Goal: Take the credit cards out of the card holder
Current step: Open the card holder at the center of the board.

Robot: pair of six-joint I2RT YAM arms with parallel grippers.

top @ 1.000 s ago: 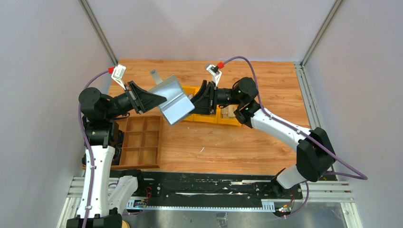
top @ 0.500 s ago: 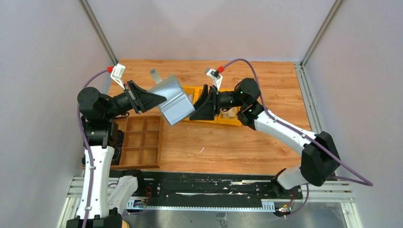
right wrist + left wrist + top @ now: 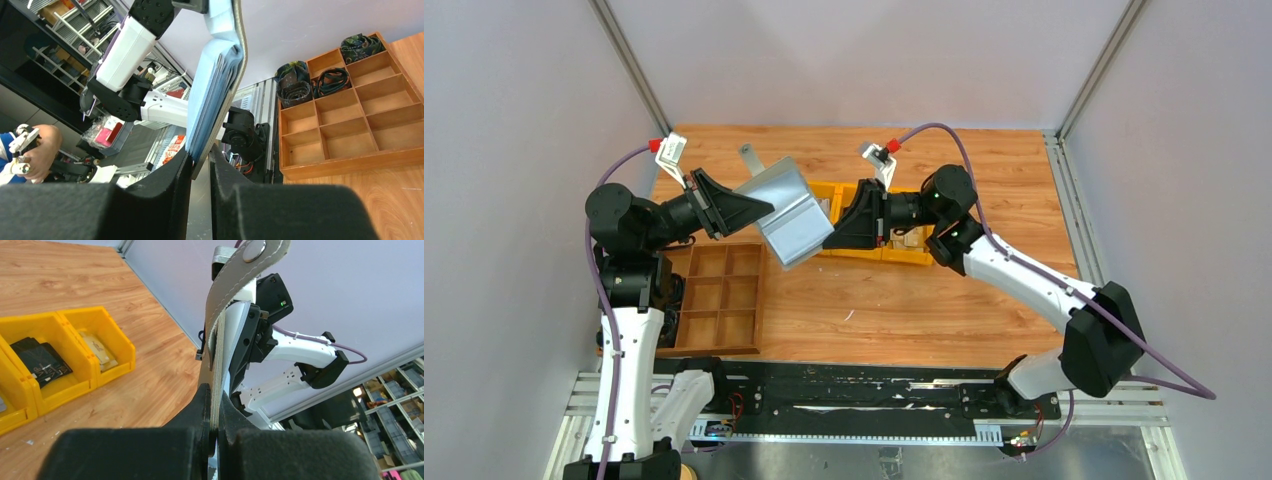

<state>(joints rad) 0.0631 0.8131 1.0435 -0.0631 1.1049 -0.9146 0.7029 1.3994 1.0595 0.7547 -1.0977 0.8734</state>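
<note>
The grey-blue card holder (image 3: 789, 210) hangs open in the air between both arms, its closing tab (image 3: 749, 158) pointing to the far side. My left gripper (image 3: 759, 212) is shut on its left flap (image 3: 225, 315), pinching it edge-on (image 3: 214, 390). My right gripper (image 3: 829, 238) is closing on the holder's lower right edge, where the blue inner layers (image 3: 215, 90) sit between the fingers (image 3: 200, 155). No credit card shows inside the holder. A tan flat card (image 3: 95, 347) lies in the yellow bin's right compartment.
The yellow bins (image 3: 902, 255) stand behind the holder; a black blocky item (image 3: 42, 360) is in the middle one. A brown wooden compartment tray (image 3: 719, 300) sits at the near left, with dark coiled items (image 3: 295, 90) in its end cells.
The right arm's elbow and wrist have shifted right and the right gripper has moved a little toward the holder's lower edge. The left arm and holder have barely moved.
</note>
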